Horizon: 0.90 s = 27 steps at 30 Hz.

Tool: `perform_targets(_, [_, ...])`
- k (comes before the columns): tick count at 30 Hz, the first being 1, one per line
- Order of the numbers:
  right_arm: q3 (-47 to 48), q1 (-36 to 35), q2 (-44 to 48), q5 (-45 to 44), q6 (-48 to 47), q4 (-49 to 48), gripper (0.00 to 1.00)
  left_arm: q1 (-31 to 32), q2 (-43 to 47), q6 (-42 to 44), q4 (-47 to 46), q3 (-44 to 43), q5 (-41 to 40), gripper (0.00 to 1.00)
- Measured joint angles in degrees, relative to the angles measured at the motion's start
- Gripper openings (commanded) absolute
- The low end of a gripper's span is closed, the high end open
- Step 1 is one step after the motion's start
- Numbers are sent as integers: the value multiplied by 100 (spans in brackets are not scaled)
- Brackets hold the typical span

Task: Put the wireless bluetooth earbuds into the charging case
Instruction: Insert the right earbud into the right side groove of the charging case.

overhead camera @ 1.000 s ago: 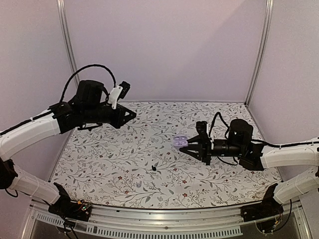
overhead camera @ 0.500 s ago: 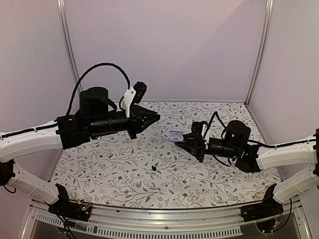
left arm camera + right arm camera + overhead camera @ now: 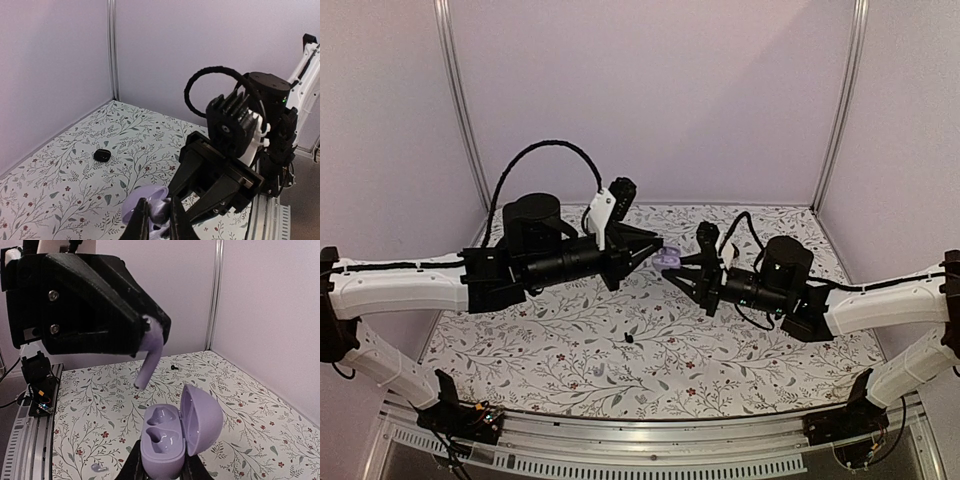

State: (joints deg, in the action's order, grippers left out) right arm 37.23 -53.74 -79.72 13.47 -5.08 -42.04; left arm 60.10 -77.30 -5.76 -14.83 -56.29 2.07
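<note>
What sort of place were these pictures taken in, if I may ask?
Probably a robot test booth, not a home: plain panel walls on metal posts, a floral cloth, and robot arms bolted to a metal rail.

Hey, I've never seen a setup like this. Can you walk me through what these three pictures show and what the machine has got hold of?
These are two robot arms bolted at the near edge of a table covered with a flowery cloth. The wide picture comes from a fixed camera above and behind the arms. The other two come from small cameras on each arm's wrist, so each one sees its own fingers at the bottom. The right hand is shut on an open lavender charging case, and the case's two wells look empty. The left hand pinches a lavender earbud just above the case, not yet in it. On the cloth lie a small black object and a small lavender piece, which is probably the second earbud.
</note>
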Motion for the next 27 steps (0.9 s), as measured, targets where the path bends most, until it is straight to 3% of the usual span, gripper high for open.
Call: perform_targets(27, [101,-66,-98,-133,424,90,0,264,-354,326,17,-98,-730,1])
